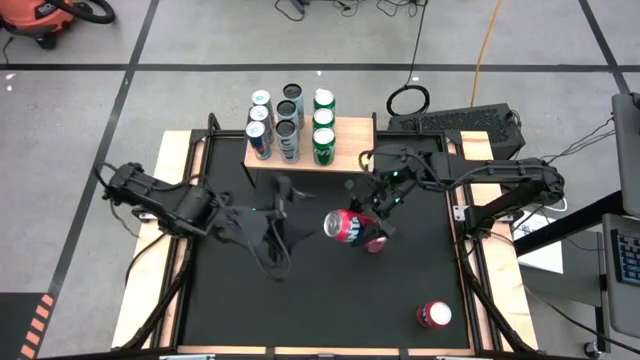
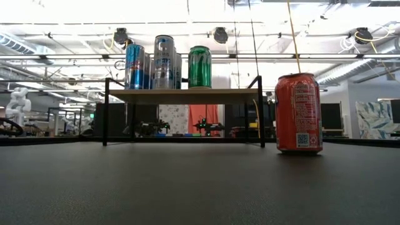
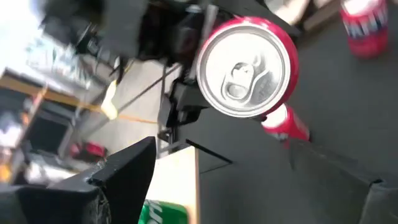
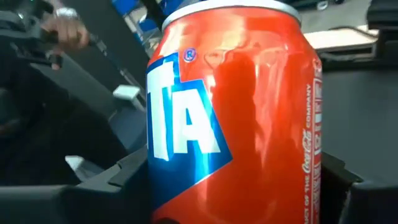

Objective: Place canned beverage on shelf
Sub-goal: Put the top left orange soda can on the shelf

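Red aluminium can [image 1: 347, 226] was held clamped in the right gripper [image 1: 366, 232] mid-worktop; the left gripper [image 1: 283, 205] waited, jaws apart. Carrying to the light-wood shelf [image 1: 352, 145] seemingly remained.

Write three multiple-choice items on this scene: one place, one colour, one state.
1. Where does the upright red can farthest from the shelf stand?
A. Under the shelf
B. Near the table corner on the right arm's side
C. By the left arm's base

2. What colour are the shelf's right-column cans?
A. Green
B. Red
C. Yellow

3. What is the right hand doing?
A. Hanging empty
B. Resting on the shelf
C. Gripping a tilted red can

Answers: B, the high view shows it there; A, their tops and sides are green; C, the can fills its fingers.
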Available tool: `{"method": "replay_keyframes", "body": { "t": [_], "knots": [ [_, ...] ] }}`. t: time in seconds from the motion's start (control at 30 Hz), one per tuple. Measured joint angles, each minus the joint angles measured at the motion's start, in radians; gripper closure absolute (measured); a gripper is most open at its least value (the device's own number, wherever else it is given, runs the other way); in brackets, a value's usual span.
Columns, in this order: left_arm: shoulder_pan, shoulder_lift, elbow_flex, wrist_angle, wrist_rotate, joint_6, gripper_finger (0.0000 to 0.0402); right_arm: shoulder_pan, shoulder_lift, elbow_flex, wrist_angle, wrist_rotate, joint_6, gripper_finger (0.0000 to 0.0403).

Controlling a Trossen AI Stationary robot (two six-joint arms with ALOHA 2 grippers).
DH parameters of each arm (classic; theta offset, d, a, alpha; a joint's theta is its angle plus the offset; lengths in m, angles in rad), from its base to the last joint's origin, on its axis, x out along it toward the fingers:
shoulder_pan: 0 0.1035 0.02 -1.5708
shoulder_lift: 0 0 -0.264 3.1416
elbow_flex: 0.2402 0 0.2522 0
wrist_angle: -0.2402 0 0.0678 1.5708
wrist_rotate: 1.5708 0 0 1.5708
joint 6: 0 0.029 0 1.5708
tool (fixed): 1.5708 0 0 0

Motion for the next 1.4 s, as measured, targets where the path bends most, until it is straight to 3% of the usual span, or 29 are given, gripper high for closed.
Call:
{"method": "replay_keyframes", "body": {
  "t": [0.2, 0.33, 0.4, 0.53, 0.73, 0.87, 1.0, 1.17, 1.4],
  "knots": [
    [-0.01, -0.055, 0.0, 0.018, -0.078, -0.445, 0.0049, -0.035, -0.059, 0.0, 0.009, 0.067, 0.011, 0.0128],
    [-0.004, -0.066, 0.0, 0.102, -0.129, -0.749, 0.0049, -0.042, -0.093, 0.0, 0.032, 0.184, 0.006, 0.0127],
    [0.001, -0.066, 0.0, 0.184, -0.134, -0.825, 0.0049, -0.041, -0.1, 0.0, 0.071, 0.244, 0.004, 0.0127],
    [0.009, -0.068, 0.0, 0.361, -0.121, -0.801, 0.0049, -0.026, -0.104, 0.0, 0.186, 0.338, 0.011, 0.0127],
    [0.016, -0.096, 0.0, 0.595, -0.118, -0.62, 0.0049, -0.007, -0.098, 0.0, 0.317, 0.435, 0.01, 0.0127],
    [0.036, -0.115, 0.001, 0.597, -0.117, -0.524, 0.0034, -0.007, -0.081, 0.0, 0.399, 0.45, 0.017, 0.0126],
    [0.092, -0.126, -0.001, 0.589, -0.045, -0.579, 0.0006, -0.006, -0.063, 0.0, 0.461, 0.473, 0.037, 0.0126],
    [0.129, -0.134, 0.001, 0.581, 0.044, -0.609, 0.0008, -0.006, -0.048, 0.001, 0.526, 0.501, 0.037, 0.0126],
    [0.158, -0.133, 0.0, 0.523, 0.089, -0.677, 0.0002, -0.006, -0.037, 0.001, 0.54, 0.5, 0.037, 0.0126]
  ]
}}
